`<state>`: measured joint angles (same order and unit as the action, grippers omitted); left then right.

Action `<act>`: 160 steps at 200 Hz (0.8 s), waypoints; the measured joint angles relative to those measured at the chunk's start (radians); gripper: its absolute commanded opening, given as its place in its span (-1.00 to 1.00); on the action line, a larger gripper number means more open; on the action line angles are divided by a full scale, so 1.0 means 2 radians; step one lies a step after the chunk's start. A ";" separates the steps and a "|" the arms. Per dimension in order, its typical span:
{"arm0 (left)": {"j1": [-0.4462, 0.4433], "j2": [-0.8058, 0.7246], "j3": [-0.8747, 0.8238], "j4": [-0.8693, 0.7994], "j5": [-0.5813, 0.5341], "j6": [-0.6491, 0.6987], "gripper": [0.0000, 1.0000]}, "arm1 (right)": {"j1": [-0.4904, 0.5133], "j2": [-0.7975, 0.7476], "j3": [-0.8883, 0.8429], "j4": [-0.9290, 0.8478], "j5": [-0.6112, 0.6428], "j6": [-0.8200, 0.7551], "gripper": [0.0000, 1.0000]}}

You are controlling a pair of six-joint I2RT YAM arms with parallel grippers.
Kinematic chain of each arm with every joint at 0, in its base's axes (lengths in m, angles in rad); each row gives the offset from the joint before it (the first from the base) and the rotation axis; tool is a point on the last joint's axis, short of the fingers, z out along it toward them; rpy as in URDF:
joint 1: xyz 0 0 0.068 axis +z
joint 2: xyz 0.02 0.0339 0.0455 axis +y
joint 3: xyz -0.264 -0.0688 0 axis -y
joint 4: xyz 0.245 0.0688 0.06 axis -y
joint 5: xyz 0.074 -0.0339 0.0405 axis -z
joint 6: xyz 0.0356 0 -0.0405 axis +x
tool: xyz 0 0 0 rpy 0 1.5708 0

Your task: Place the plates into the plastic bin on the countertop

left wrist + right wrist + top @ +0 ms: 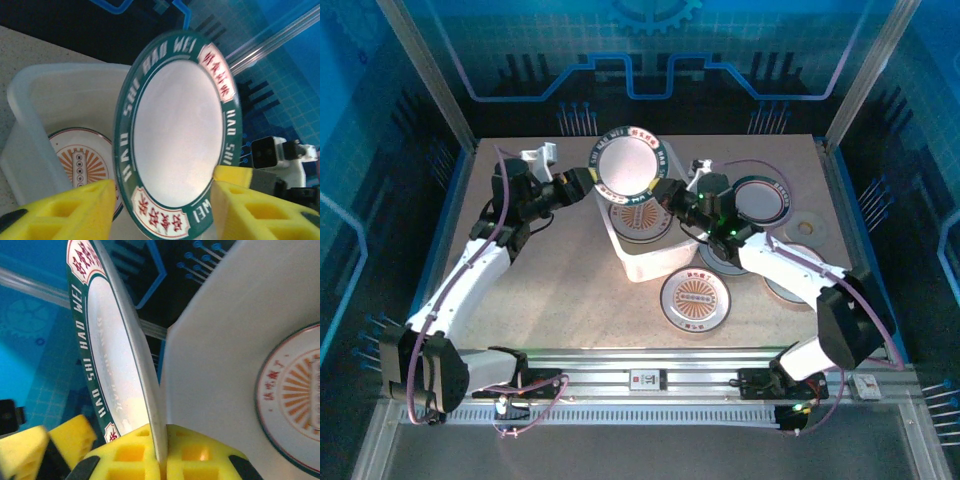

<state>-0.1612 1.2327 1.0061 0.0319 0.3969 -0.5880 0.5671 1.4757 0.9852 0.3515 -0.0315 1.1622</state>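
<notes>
Green-rimmed plate hangs above the bin, right pincer clamped on its rim, left pincer gaping; one sunburst plate lies inside, several plates wait at four o'clock.

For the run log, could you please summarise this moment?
left fingers: open | right fingers: shut on green-rimmed plate | plate: in the air above plastic bin
</notes>
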 measured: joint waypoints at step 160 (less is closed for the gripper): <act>0.007 0.049 0.049 -0.054 -0.058 0.060 0.32 | -0.006 0.006 0.051 -0.233 0.070 0.016 -0.90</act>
<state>-0.1474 1.3300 1.1034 -0.0753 0.2806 -0.4675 0.5541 1.4883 1.0866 -0.1143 0.1085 1.1942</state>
